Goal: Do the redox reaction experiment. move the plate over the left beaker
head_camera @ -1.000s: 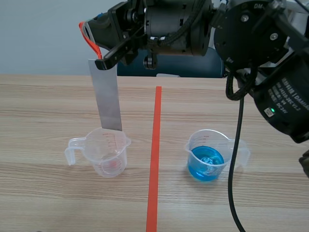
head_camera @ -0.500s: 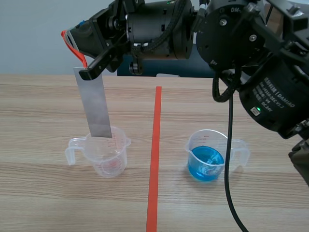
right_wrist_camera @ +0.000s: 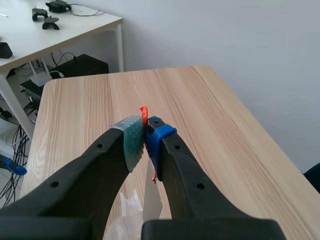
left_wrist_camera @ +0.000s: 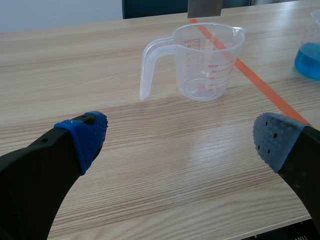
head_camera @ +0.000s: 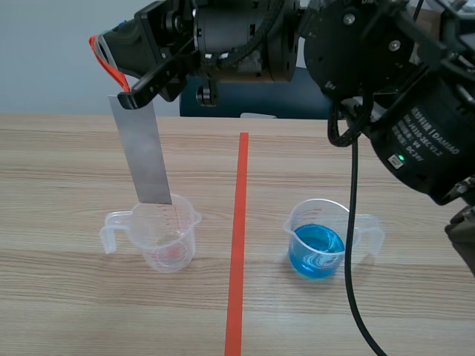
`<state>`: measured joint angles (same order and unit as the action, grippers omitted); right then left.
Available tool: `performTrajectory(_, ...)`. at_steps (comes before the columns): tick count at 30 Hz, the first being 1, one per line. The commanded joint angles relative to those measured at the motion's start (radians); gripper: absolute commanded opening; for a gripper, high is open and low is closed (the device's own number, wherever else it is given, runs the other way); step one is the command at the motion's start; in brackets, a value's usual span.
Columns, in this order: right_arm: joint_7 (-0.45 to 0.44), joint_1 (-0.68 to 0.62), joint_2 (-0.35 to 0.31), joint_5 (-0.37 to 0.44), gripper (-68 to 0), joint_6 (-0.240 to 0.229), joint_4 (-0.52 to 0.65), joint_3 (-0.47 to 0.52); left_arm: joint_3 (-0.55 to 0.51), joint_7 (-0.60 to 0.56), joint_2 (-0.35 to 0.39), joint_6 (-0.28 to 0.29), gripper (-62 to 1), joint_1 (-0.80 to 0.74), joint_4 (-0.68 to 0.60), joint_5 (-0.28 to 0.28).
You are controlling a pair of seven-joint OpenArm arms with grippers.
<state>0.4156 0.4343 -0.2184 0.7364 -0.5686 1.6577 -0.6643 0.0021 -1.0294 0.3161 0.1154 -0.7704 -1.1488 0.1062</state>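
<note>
Shifted leftward, the flat grey plate [head_camera: 142,152] hangs over the left beaker [head_camera: 167,237], its strap pinched by the right hand [right_wrist_camera: 145,136]; left hand [left_wrist_camera: 182,137] gapes.

Grey plate [head_camera: 145,152], clear red-marked left beaker [head_camera: 165,237], blue liquid [head_camera: 316,252], orange-red tape line [head_camera: 237,245].

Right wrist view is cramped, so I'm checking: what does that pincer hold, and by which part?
The right pincer is shut on the orange-red strap at the grey metal plate's top end.
</note>
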Motion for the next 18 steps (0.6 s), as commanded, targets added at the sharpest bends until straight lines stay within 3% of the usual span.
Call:
performTrajectory(1, -0.013, 0.043, -0.016, 0.036, -67.3, 0.003, 0.047, 0.002, -0.003, -0.017, -0.002, 0.003, 0.6, -0.011, -0.015, 0.005)
performTrajectory(18, -0.006, 0.051, -0.090, 0.111, -67.3, 0.023, 0.139, 0.002, -0.003, -0.013, -0.002, 0.003, 0.6, -0.011, -0.015, 0.005)
